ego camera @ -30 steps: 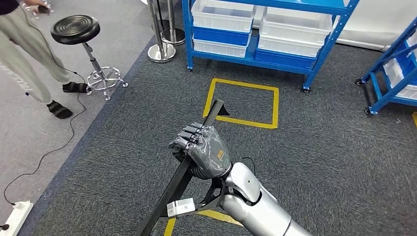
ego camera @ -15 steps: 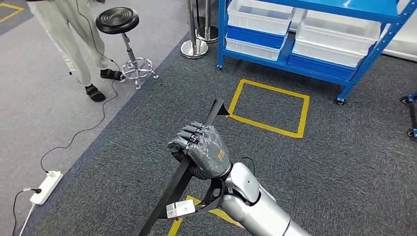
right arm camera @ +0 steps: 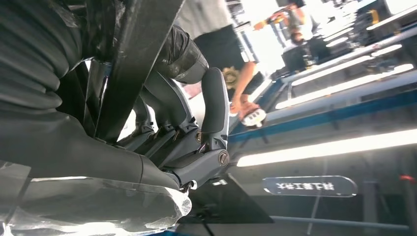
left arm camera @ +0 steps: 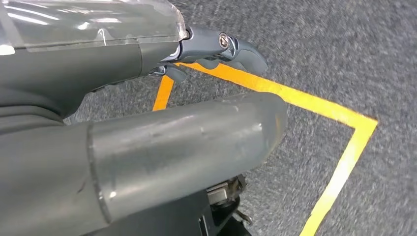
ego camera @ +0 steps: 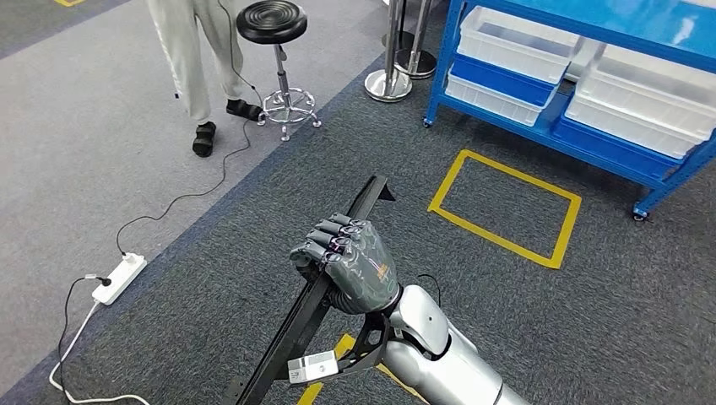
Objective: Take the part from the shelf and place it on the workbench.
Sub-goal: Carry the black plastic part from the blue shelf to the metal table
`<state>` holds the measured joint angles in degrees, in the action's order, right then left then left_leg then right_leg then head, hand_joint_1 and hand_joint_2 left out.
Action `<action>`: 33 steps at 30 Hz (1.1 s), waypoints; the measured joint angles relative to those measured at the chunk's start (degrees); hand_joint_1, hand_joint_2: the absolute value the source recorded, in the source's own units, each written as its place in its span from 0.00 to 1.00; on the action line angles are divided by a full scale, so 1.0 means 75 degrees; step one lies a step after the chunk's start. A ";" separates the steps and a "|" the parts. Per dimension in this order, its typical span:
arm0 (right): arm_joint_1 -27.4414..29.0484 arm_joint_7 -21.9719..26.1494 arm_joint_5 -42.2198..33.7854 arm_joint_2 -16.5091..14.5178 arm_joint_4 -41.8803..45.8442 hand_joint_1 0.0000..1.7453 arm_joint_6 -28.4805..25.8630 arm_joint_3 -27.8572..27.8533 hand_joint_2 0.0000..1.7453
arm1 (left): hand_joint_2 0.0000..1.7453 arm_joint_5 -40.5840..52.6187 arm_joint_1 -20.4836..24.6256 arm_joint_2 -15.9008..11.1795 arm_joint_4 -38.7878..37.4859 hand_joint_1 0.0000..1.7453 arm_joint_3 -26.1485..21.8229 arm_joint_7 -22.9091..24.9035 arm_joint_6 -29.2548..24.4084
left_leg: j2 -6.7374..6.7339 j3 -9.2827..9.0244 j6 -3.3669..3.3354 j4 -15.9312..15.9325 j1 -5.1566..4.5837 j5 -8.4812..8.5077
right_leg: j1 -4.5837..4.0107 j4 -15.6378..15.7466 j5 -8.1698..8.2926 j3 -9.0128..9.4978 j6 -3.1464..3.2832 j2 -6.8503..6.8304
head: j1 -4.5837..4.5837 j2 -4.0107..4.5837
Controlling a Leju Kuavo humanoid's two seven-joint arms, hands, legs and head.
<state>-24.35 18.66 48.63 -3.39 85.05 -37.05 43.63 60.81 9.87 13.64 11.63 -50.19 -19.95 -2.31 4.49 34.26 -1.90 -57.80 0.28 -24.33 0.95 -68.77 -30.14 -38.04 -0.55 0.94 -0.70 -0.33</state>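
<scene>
Black and long, the part [ego camera: 314, 297] runs diagonally from the bottom edge of the head view up to mid-frame, the white wrist camera beside its lower part. The right hand [ego camera: 349, 263] is clenched around its middle, fingers wrapped over the bar, above open dark carpet [ego camera: 219, 278]. A yellow tape rectangle [ego camera: 505, 207] lies right of centre; the blue shelf rack [ego camera: 583, 80] with white bins fills the upper right. Upper left, grey floor [ego camera: 84, 135] holds a black stool [ego camera: 272, 24], a person's legs [ego camera: 192, 59], and a white power strip [ego camera: 119, 279] at the carpet edge.

In the left wrist view, the left hand [left arm camera: 216, 49] hangs over carpet crossed by yellow tape [left arm camera: 339, 167]; I cannot tell how its fingers stand.

In the right wrist view, dark fingers [right arm camera: 214, 105] close on the black part [right arm camera: 137, 59], a person [right arm camera: 221, 54] beyond.
</scene>
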 joint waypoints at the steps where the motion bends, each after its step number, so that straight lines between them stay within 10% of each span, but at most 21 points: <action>1: -0.0001 -0.0004 0.0001 0.0002 0.0015 1.00 0.0000 -0.0001 1.00 | 0.00 -0.0001 -0.0003 0.0011 0.0000 0.00 0.0000 -0.0002 0.0015 | 0.0095 0.0025 0.0033 -0.0053 -0.0008 -0.0023 | 0.0017 0.0482 0.0204 0.0216 0.0014 0.0184 | 0.0000 0.0000; 3: 0.0000 -0.0014 0.0009 0.0004 0.0054 1.00 0.0002 -0.0001 1.00 | 0.00 -0.0011 0.0007 0.0031 0.0000 0.00 -0.0001 -0.0014 0.0035 | 0.0255 0.0100 0.0114 -0.0135 -0.0008 -0.0050 | 0.0039 0.1047 0.0375 0.0455 0.0041 0.0438 | -0.0001 0.0000; 6: -0.0004 -0.0030 0.0031 -0.0001 0.0088 1.00 0.0009 -0.0001 1.00 | 0.00 -0.0024 -0.0022 0.0037 0.0000 0.00 -0.0002 -0.0027 0.0045 | 0.0369 0.0191 0.0259 -0.0150 0.0030 -0.0036 | 0.0021 0.1133 0.0384 0.0485 0.0143 0.0290 | -0.0002 0.0000; 10: 0.0001 -0.0061 0.0042 -0.0015 0.0122 1.00 0.0009 -0.0001 1.00 | 0.00 -0.0023 -0.0024 0.0047 0.0000 0.00 -0.0002 -0.0029 0.0061 | -0.0405 0.0739 0.0408 -0.1277 0.0030 -0.0651 | 0.0026 0.1215 0.0401 0.0543 0.0293 -0.0124 | -0.0040 0.0000; 13: 0.0028 -0.0069 0.0044 -0.0011 0.0126 1.00 0.0002 0.0000 1.00 | 0.00 -0.0017 -0.0032 0.0047 0.0000 0.00 -0.0002 -0.0020 0.0069 | -0.0547 0.1193 0.0462 -0.2197 0.0068 -0.0918 | 0.0004 0.1210 0.0368 0.0547 0.0308 -0.0468 | -0.0040 0.0000; 18: 0.0034 -0.0070 0.0077 -0.0010 0.0187 1.00 -0.0026 -0.0004 1.00 | 0.00 0.0002 -0.0032 0.0039 0.0000 0.00 0.0002 0.0001 0.0093 | -0.1093 0.0111 0.0269 -0.0182 -0.0040 -0.0071 | -0.0047 0.1222 0.0282 0.0659 0.0214 -0.0904 | -0.0039 0.0000; 21: 0.0047 -0.0073 0.0095 -0.0011 0.0243 1.00 -0.0045 -0.0014 1.00 | 0.00 0.0018 -0.0037 0.0035 0.0000 0.00 0.0009 0.0012 0.0102 | -0.0962 0.0065 0.0147 -0.0038 -0.0066 -0.0045 | -0.0067 0.1267 0.0255 0.0714 0.0091 -0.1097 | -0.0039 0.0000; 24: 0.0060 -0.0078 0.0111 -0.0002 0.0300 1.00 -0.0078 -0.0035 1.00 | 0.00 0.0025 -0.0045 0.0036 0.0000 0.00 0.0012 0.0018 0.0111 | -0.0702 -0.0012 0.0029 0.0108 0.0005 0.0044 | -0.0044 0.0811 -0.0079 0.0563 -0.0010 -0.0643 | -0.0031 0.0000; 27: 0.0137 -0.0077 0.0117 0.0045 0.0332 1.00 -0.0113 -0.0084 1.00 | 0.00 0.0023 -0.0003 0.0040 0.0000 0.00 0.0015 0.0015 0.0129 | -0.0411 0.0003 -0.0023 0.0104 0.0004 0.0059 | -0.0025 -0.0573 -0.0659 -0.0142 -0.0026 -0.0185 | -0.0025 0.0000; 29: 0.0182 -0.0077 0.0128 0.0077 0.0335 1.00 -0.0114 -0.0104 1.00 | 0.00 0.0023 -0.0001 0.0040 0.0000 0.00 0.0016 0.0015 0.0142 | -0.0172 0.0008 -0.0019 0.0066 0.0003 0.0048 | -0.0019 -0.0703 -0.0477 -0.0288 -0.0030 -0.0142 | -0.0024 0.0000; 33: 0.0183 -0.0077 0.0149 0.0092 0.0367 1.00 -0.0108 -0.0129 1.00 | 0.00 0.0023 0.0024 0.0063 0.0000 0.00 0.0018 0.0019 0.0158 | 0.0241 0.0088 0.0098 -0.0116 0.0011 -0.0031 | 0.0054 0.0921 0.0379 0.0375 -0.0008 0.0330 | -0.0025 0.0000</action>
<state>-22.98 18.08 49.74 -2.70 87.80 -37.86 42.66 60.98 10.05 14.12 11.63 -50.05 -19.81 -1.12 6.29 34.92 -1.16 -58.67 0.36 -24.56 1.35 -61.86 -27.30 -35.22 -0.61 3.42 -0.88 -0.33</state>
